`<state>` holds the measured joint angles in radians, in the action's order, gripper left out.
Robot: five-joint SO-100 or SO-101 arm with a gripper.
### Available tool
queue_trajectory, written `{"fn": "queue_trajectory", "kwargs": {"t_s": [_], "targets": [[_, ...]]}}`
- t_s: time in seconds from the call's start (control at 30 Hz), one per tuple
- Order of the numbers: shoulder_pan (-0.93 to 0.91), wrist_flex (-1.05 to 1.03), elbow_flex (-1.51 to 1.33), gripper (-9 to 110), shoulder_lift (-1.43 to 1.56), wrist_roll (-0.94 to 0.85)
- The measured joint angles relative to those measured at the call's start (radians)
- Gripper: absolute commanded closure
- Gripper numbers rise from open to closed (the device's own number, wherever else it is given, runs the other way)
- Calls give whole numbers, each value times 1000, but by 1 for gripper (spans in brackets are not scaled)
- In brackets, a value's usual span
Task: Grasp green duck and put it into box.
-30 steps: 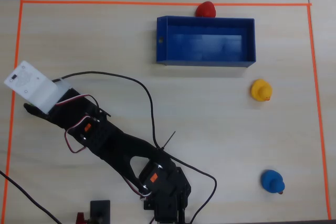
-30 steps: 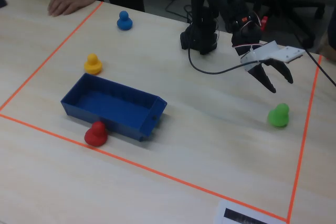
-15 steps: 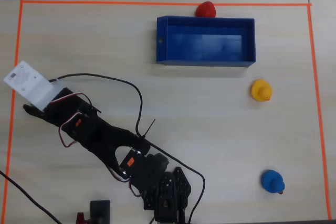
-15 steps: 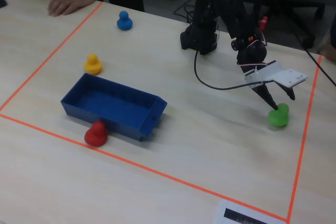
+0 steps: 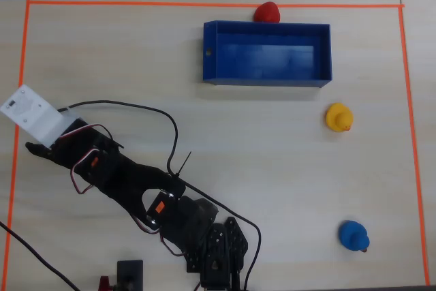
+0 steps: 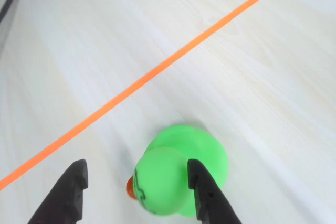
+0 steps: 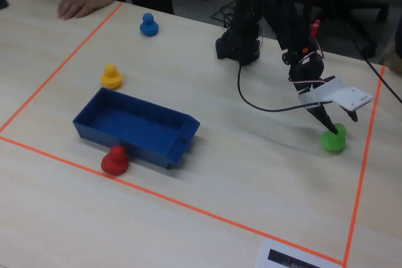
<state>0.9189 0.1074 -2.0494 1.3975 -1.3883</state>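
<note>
The green duck sits on the table between my open fingers in the wrist view. Its side is against the right finger, and the left finger stands clear of it. My gripper is low around the duck. In the fixed view the gripper reaches down onto the green duck near the right tape line. In the overhead view the gripper is at the left and the duck is hidden under the arm. The dark-blue box is empty and far from the gripper; it also shows in the fixed view.
A red duck sits against the box's outer wall. A yellow duck and a blue duck sit on the table to the right. Orange tape borders the work area. A person's hand rests at the table's far edge.
</note>
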Motion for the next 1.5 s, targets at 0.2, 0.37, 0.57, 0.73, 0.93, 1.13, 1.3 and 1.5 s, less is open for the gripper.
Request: {"fn": "queue_trajectory", "kwargs": {"t_s": [0.2,0.37,0.57,0.73,0.93,1.13,1.3,1.5], "targets": [[-17,0,40,77,-37,3],[-35,0,58,77,-55,23],[-41,-29,58,79,-55,28],[-41,-55,46,80,-55,41],[-37,-81,34,80,-54,51],[-32,-118,35,97,-51,72],[-23,-135,41,101,-43,72],[-40,-186,72,101,-35,91]]}}
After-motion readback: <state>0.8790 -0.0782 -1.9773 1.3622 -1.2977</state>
